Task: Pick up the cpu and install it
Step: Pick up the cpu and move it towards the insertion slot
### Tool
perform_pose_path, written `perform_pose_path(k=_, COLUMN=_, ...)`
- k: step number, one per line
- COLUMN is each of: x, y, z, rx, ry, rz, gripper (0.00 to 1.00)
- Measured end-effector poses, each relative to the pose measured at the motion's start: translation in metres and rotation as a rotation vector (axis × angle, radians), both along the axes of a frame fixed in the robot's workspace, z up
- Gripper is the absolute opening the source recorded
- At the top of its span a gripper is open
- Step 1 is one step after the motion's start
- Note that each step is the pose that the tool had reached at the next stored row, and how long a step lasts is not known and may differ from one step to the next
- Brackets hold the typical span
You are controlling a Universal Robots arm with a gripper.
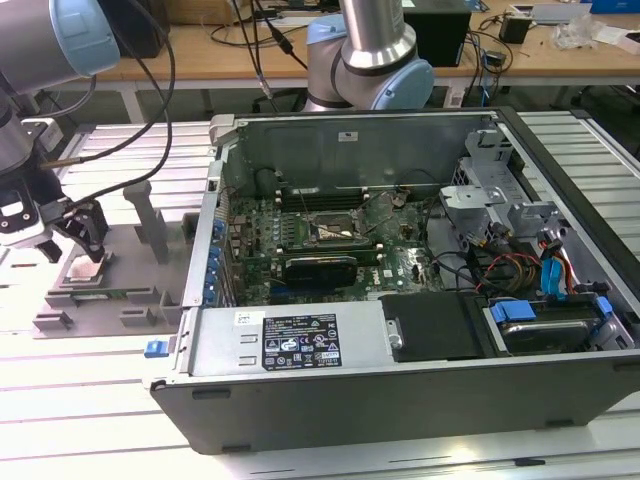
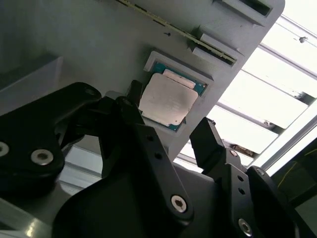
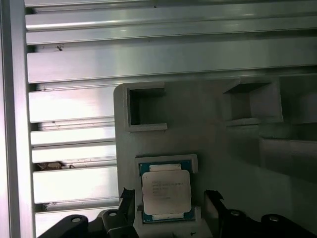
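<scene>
cpu seated in recess of grey holder, at exterior view's left, outside computer case. gripper over chip, jaws apart, straddling it, no contact seen. judgement: good grasp needs jaws centred on opposite edges, level approach, gentle squeeze.

Slatted metal table, grey parts fixture and open computer case resting on it

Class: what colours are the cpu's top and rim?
The cpu has a silver top and teal rim, clearest in the first wrist view.
</scene>
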State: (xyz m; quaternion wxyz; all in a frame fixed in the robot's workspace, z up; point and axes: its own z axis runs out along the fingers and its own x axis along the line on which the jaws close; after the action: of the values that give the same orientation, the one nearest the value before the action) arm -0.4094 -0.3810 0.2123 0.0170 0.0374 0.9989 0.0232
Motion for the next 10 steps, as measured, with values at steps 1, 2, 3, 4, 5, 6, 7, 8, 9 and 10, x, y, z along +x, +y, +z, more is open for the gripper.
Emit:
perform_pose_path(k=1, x=0.000, y=0.0000, z=-0.0009, rx=-0.0001, ry=0.0001, rz=0.000, gripper=0.66)
perform_pose_path(k=2, x=0.000, y=0.0000, z=-0.0040, rx=-0.0001, ry=0.0003, rz=0.000, gripper=0.66)
perform_pose_path(k=3, x=0.000, y=0.0000, z=-0.0054, rx=-0.0001, ry=0.0005, rz=0.000, gripper=0.66)
perform_pose_path(k=4, x=0.000, y=0.0000, z=-0.0080, rx=-0.0002, ry=0.0007, rz=0.000, gripper=0.66)
perform_pose_path(k=5, x=0.000, y=0.0001, z=-0.0096, rx=-0.0002, ry=0.0007, rz=0.000, gripper=0.66)
perform_pose_path(k=6, x=0.000, y=0.0002, z=-0.0106, rx=-0.0002, ry=0.0007, rz=0.000, gripper=0.66)
perform_pose_path(k=7, x=0.000, y=0.0005, z=-0.0116, rx=-0.0002, ry=0.0007, rz=0.000, gripper=0.66)
perform_pose_path(k=8, x=0.000, y=0.0009, z=-0.0127, rx=-0.0002, ry=0.0007, rz=0.000, gripper=0.66)
perform_pose_path(k=9, x=0.000, y=0.0013, z=-0.0139, rx=-0.0002, ry=0.0007, rz=0.000, gripper=0.66)
perform_pose_path(k=10, x=0.000, y=0.0016, z=-0.0147, rx=-0.0002, ry=0.0008, rz=0.000, gripper=0.66)
